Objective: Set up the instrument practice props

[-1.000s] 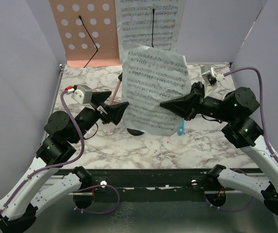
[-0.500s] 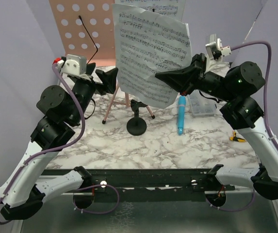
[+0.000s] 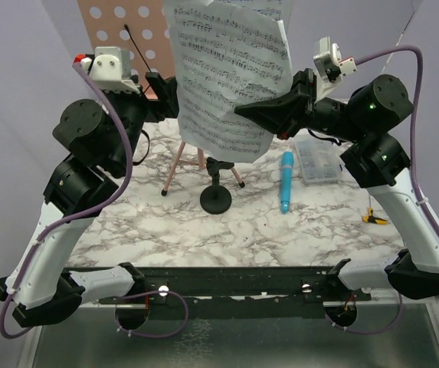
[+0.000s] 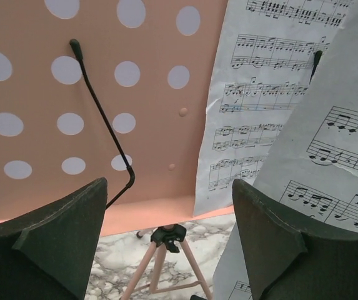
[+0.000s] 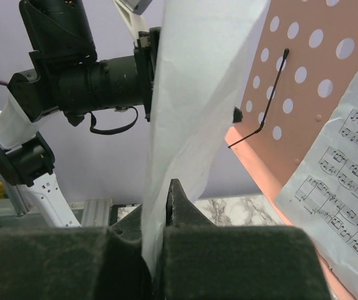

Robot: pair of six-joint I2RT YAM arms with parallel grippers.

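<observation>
Two pages, one stand, one mic, one mic stand: one page clipped, one aloft.

The right fingers (image 3: pixel 244 112) are pinched tight on the edge of one white sheet-music page (image 3: pixel 227 77), holding it in the air in front of the pink hole-dotted music stand (image 4: pixel 41 94) and above the small black round-based mic stand (image 3: pixel 216 198). The left fingers (image 3: pixel 165 90) are spread wide with nothing between them, just beside that page's left edge. The second sheet-music page (image 4: pixel 260 94) rests on the right half of the stand's panel; the left half is bare. Two thin black wire holders (image 4: pixel 100 119) show on the panel, one per half. One blue toy microphone (image 3: pixel 286 182) lies flat on the marble desk (image 3: pixel 280 238), between the mic stand and one clear compartment box (image 3: pixel 319 161).
</observation>
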